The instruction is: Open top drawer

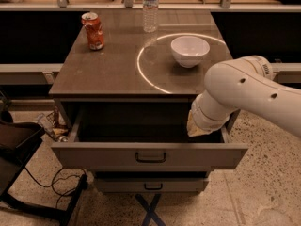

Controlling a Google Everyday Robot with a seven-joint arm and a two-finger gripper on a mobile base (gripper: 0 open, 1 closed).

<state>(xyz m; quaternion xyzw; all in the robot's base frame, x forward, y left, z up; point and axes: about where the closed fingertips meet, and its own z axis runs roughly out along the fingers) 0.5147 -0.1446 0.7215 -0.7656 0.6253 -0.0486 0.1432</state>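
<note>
The top drawer (94,157) is a wide grey-brown drawer with a small dark handle (151,157) at its centre. It stands pulled out from under the cabinet top, and its inside is dark. My white arm (244,91) comes in from the right and bends down over the drawer's right end. The gripper (196,128) sits at the arm's tip, low inside the drawer's right front corner, mostly hidden by the wrist.
On the cabinet top (108,69) stand a red can (93,30), a clear bottle (150,8) and a white bowl (190,50). A narrower drawer front (150,185) lies below. A dark chair (14,149), cables and clutter are at the left on the floor.
</note>
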